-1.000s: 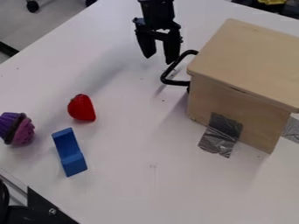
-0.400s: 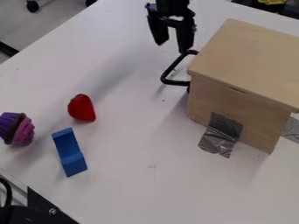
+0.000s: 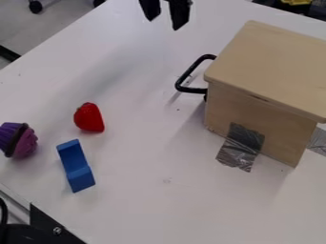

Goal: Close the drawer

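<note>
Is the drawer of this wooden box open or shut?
It looks shut: the black handle joins close against the wooden box, and no pulled-out part shows between them.

bright lt, soft shadows on tbl (image 3: 140,205), glints on tape (image 3: 239,147)

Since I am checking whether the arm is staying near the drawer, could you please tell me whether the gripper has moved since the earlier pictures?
Yes; the gripper has moved up the view, away from the black handle.

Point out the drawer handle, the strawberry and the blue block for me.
drawer handle (image 3: 182,79): camera view, on its black outer bar
strawberry (image 3: 90,118): camera view, mid-body
blue block (image 3: 79,177): camera view, its thicker lower end
</note>
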Motion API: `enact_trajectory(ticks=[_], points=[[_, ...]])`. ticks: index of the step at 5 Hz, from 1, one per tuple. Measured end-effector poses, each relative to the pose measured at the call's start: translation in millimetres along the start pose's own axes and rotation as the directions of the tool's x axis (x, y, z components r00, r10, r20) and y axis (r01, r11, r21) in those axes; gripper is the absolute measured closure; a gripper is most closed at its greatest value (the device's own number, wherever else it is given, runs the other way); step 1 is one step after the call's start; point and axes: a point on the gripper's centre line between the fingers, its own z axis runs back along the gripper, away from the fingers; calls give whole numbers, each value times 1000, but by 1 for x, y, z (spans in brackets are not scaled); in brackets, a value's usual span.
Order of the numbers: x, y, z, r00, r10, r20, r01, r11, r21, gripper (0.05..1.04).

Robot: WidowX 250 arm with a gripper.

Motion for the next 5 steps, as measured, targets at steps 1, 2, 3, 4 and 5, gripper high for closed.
enact_trajectory(ticks=[1, 2, 3, 4, 5], points=[[-3, 3, 16, 1000, 14, 7, -14, 1000, 4, 86], [-15, 2, 34, 1000, 8, -6, -8, 1000, 18, 86], [-29, -2, 45, 1000, 5, -13, -5, 1000, 24, 86], [-39, -2, 46, 1000, 4, -27, -3, 1000, 28, 86], [-45, 0, 47, 999, 8, -49, -6, 999, 33, 86]])
